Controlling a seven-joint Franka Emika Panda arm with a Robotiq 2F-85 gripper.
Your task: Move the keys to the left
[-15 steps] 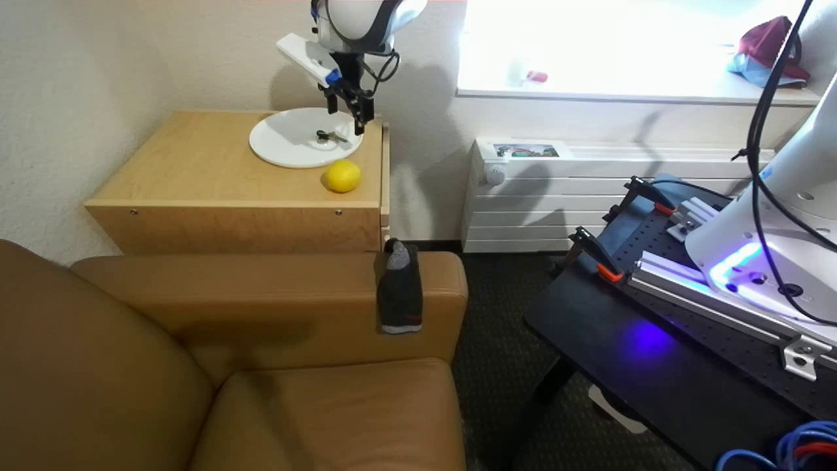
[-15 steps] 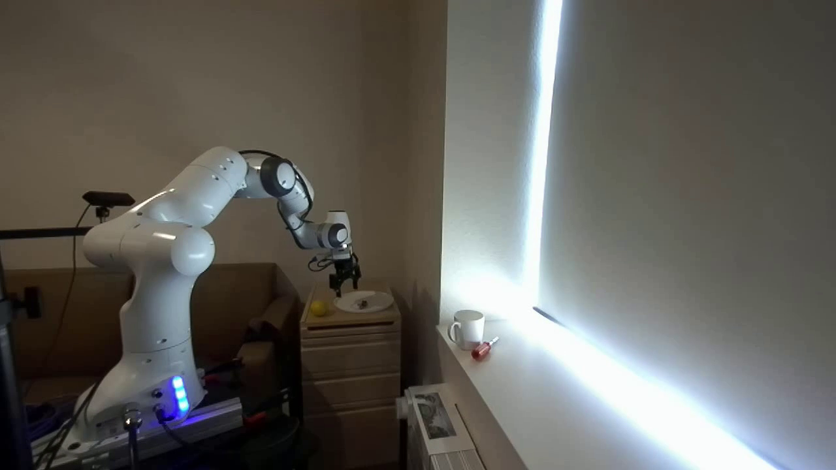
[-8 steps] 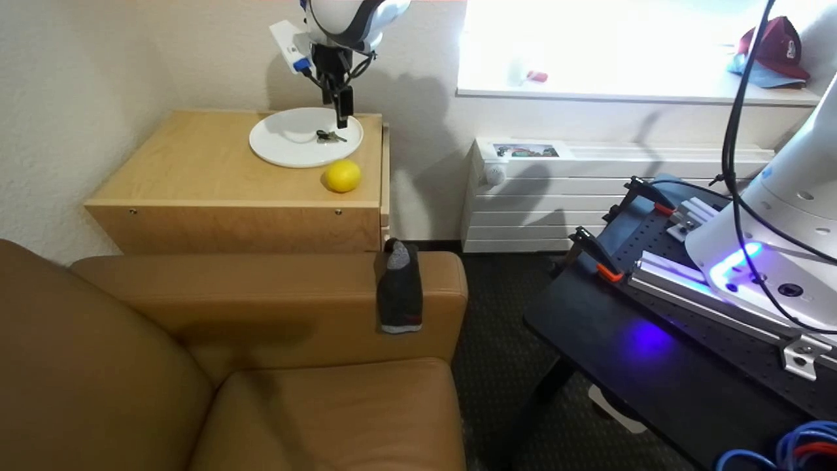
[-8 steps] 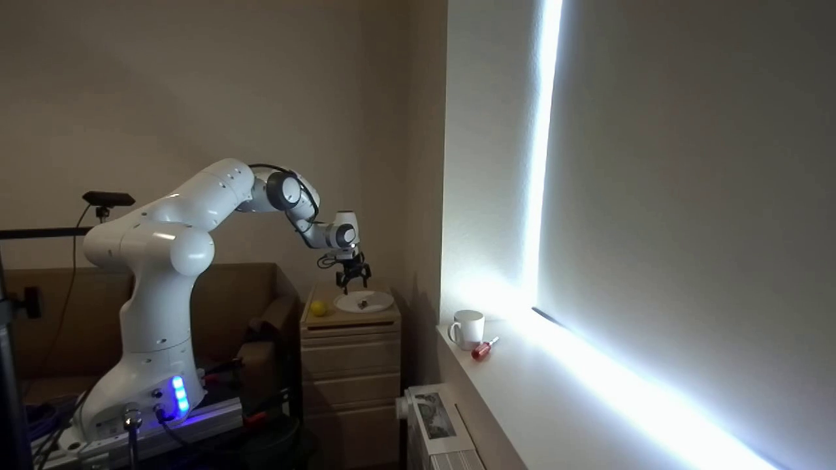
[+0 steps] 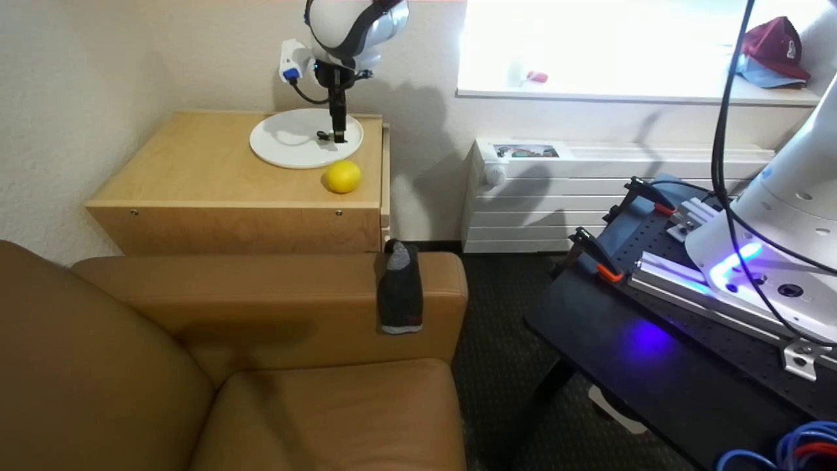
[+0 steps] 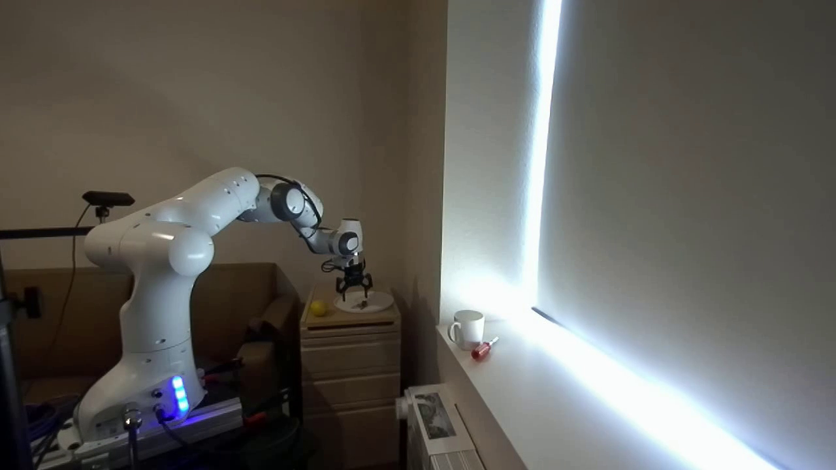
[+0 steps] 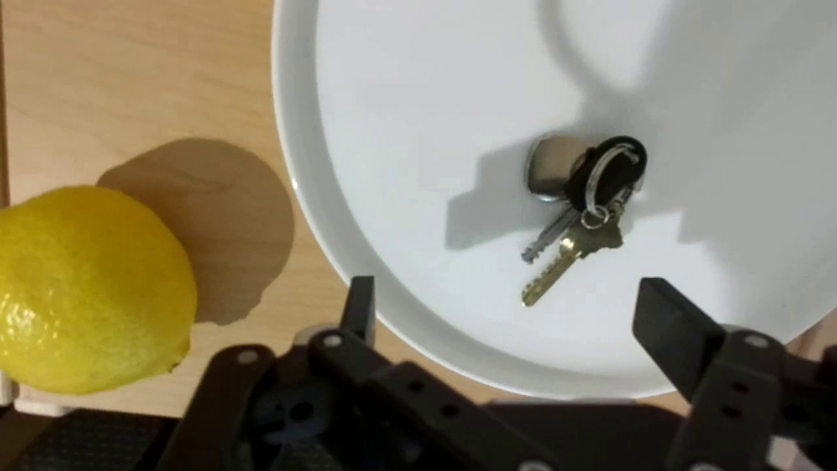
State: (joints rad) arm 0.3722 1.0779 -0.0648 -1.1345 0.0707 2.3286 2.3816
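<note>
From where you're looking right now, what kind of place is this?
Probably a lounge or office corner set up for robot trials, though I can't be sure: there's a brown sofa, a wooden drawer cabinet and a white robot arm.

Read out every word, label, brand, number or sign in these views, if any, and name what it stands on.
No text can be read in any view.
Maroon cap: a pale mark, too small to read.
Keys: any stamping is too blurred to read.
Picture on the radiator: no lettering can be made out.
</note>
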